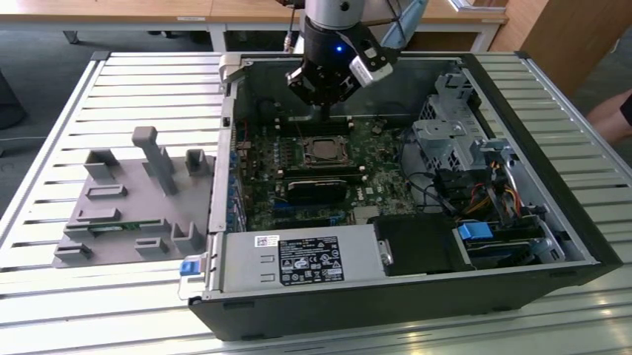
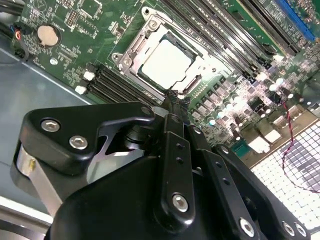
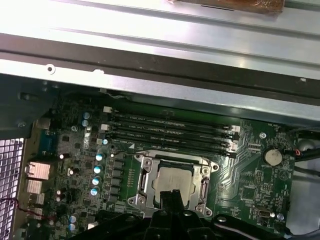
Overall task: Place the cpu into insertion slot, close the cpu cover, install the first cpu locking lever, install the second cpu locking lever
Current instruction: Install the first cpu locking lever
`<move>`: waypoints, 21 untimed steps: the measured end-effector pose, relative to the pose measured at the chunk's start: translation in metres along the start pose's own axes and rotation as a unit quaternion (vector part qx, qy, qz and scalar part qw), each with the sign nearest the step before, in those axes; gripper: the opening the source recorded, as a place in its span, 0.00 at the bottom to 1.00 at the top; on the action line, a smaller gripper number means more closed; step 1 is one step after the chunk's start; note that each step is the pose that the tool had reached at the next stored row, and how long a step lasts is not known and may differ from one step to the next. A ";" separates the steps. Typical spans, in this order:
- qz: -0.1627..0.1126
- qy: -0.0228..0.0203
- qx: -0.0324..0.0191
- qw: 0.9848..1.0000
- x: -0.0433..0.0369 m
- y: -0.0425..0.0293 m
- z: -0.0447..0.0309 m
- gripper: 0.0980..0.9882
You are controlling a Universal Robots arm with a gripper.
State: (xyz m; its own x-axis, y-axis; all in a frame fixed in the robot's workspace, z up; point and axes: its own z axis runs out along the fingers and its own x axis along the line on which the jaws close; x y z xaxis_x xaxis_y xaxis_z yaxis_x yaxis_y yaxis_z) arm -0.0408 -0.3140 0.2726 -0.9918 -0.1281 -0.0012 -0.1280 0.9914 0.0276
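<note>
Exterior view: the arm hangs over an open computer case [image 1: 395,307] lying on a slatted metal surface [image 1: 99,310], with a grey plastic holder [image 1: 129,211] well apart, toward the exterior view's left. The pincer [image 1: 326,112] points down inside the case, just beside the socket [image 1: 303,140] on the green board [image 1: 259,177].

In both wrist views the pale chip [image 2: 167,62] [image 3: 172,181] sits in the socket [image 3: 134,201], and the silvery cover frame [image 2: 200,69] [image 3: 149,172] lies flat around it, the chip's face showing through its window. The pincer [image 2: 172,98] [image 3: 172,196] is narrow, its tips drawn together with nothing between them, right at the socket's edge. Long black memory slots [image 3: 170,132] run along the socket's other side.
</note>
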 end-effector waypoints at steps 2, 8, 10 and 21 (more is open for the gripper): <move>0.000 0.000 0.000 1.000 0.0012 0.0002 0.0000 0.01; 0.000 -0.003 0.000 1.000 0.0118 0.0015 0.0000 0.01; 0.000 -0.005 0.001 1.000 0.0164 0.0021 0.0002 0.01; 0.018 -0.009 0.001 1.000 0.0416 0.0055 0.0077 0.01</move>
State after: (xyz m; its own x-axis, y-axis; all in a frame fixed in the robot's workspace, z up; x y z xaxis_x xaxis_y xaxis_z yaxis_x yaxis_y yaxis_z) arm -0.0827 -0.3136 0.2650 -0.9957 -0.0913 -0.0182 -0.0917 0.9955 0.0254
